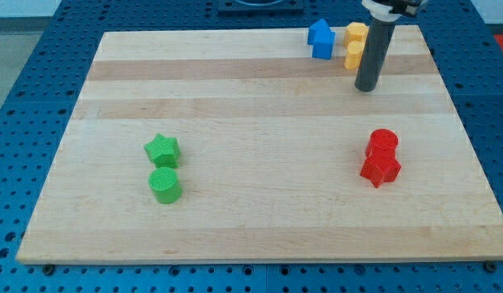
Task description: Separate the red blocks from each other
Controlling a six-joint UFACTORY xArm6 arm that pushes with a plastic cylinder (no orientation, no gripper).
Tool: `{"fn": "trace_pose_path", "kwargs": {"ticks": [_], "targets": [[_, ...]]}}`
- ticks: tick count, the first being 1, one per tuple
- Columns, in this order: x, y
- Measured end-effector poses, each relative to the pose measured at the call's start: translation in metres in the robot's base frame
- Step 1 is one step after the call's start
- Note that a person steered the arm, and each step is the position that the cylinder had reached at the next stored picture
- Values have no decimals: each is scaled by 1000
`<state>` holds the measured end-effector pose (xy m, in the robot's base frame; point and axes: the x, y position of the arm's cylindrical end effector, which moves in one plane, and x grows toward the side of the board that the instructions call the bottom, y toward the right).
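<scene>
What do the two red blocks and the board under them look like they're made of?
Red cylinder and red star block, touching: probably painted wood or plastic; uniform matte colour, no grain showing, so I cannot tell which. Board: light wood, visible grain and plank bands, smooth, faint sheen. My tip is above them toward the view's top, apart.

A pale wooden board [260,220] fills most of the view, built of long planks with grain running from the view's left to the view's right, some strips lighter and some a warmer tan; its edges are straight and its corners squared; it lies on a blue desk [24,65] studded with a regular grid of small dark holes, which shows along all four sides of the board; the light is even and soft, casting only short, faint shadows on the wood.
</scene>
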<state>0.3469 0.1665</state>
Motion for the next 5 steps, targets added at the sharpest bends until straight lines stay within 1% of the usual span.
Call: {"fn": "trace_pose_path", "kwargs": {"ticks": [1,2,3,5], "targets": [[0,0],[32,-55],[120,-97],[182,-104]]}}
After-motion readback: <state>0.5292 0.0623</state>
